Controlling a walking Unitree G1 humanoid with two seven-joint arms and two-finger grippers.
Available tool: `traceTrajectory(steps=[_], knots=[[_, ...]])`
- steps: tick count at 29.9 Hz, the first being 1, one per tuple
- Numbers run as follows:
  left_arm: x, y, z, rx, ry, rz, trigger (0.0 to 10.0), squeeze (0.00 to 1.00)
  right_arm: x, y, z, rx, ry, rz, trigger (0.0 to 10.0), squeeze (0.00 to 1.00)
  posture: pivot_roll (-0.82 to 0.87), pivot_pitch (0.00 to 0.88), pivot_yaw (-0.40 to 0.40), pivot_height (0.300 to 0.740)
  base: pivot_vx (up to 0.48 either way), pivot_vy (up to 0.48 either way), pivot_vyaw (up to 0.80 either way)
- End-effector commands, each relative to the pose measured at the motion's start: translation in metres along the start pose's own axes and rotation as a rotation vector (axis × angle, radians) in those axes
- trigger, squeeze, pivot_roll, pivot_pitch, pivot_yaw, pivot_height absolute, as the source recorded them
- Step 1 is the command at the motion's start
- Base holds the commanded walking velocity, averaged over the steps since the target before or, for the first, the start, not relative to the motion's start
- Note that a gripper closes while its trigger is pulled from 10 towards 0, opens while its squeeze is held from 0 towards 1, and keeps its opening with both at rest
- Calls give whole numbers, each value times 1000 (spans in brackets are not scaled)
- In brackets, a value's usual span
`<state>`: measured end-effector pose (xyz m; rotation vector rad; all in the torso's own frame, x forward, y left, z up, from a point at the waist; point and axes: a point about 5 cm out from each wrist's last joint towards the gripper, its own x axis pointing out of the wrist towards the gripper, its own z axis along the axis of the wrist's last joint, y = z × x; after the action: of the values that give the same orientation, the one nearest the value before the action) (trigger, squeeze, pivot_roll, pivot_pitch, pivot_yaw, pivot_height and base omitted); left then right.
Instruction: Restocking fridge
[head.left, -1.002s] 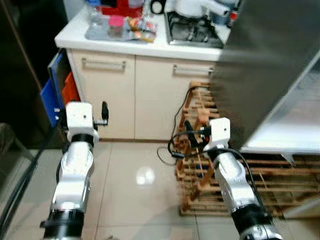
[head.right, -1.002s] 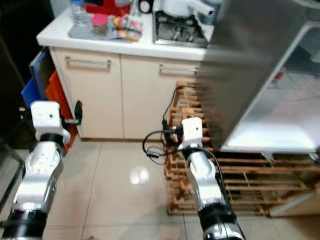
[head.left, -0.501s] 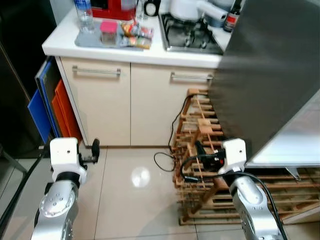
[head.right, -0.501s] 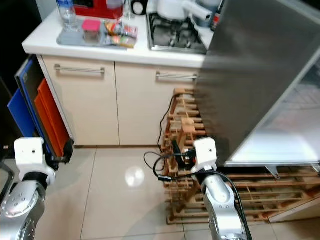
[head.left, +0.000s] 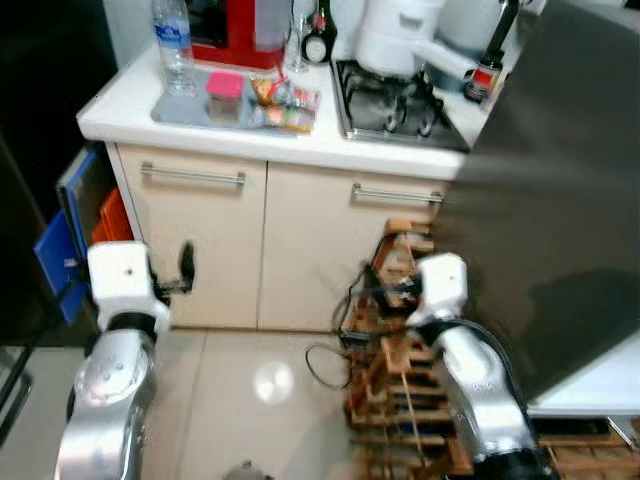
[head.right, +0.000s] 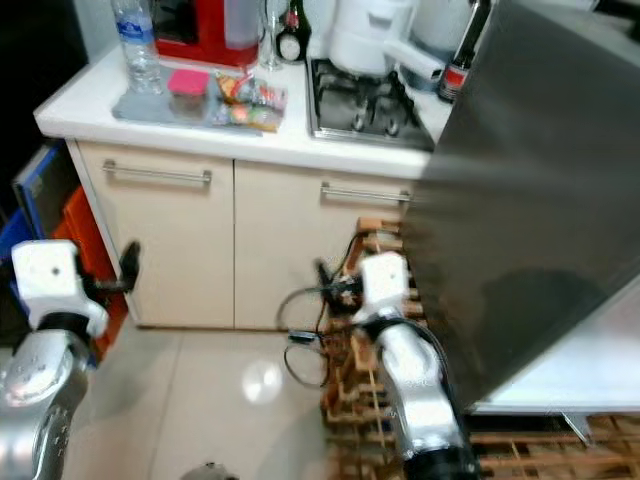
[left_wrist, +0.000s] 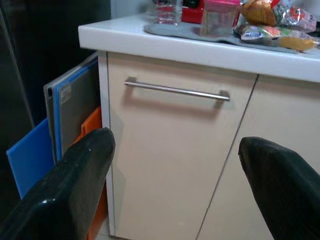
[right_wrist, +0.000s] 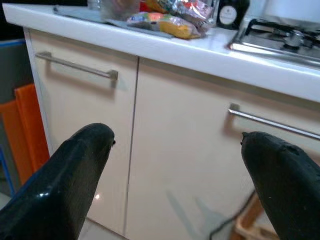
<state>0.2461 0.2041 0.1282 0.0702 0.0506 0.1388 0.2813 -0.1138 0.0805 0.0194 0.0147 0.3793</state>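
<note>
Robot facing counter (head.left: 120, 118), both arms raised. Left pincer (left_wrist: 175, 185) and right pincer (right_wrist: 180, 180) gaping wide, holding nothing. Snacks (head.left: 285, 100) and bottle (head.left: 176, 52) sitting on tray (head.left: 180, 108); fridge door (head.left: 560, 230) shut at right. Imo get closer before reaching, go around wooden rack (head.left: 400, 360).

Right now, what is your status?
Left gripper and right gripper open, empty. Facing counter with tray. Fridge door shut at right.

Tray (head.left: 190, 108) with bottle (head.left: 177, 58) on counter (head.left: 120, 115) left, stove (head.left: 395, 100) right, wooden rack (head.left: 400, 350) below.
</note>
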Motion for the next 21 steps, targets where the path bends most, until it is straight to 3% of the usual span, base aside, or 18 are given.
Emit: traceTrajectory(steps=[1,17,21], knots=[[4,-8,11,11,-51,-32,10000,0,-5,-11,-6,-4,27,-39,10000,0,21,0,-85,740,450,0,0],[25,-14,26,65,-93,-126,10000,0,-1,-5,-6,-5,16,-38,10000,0,9,0,-71,740,454,0,0],[29,-10,27,100,-98,-156,10000,0,-3,-8,-5,4,15,-84,10000,0,8,0,-70,740,469,0,-680]])
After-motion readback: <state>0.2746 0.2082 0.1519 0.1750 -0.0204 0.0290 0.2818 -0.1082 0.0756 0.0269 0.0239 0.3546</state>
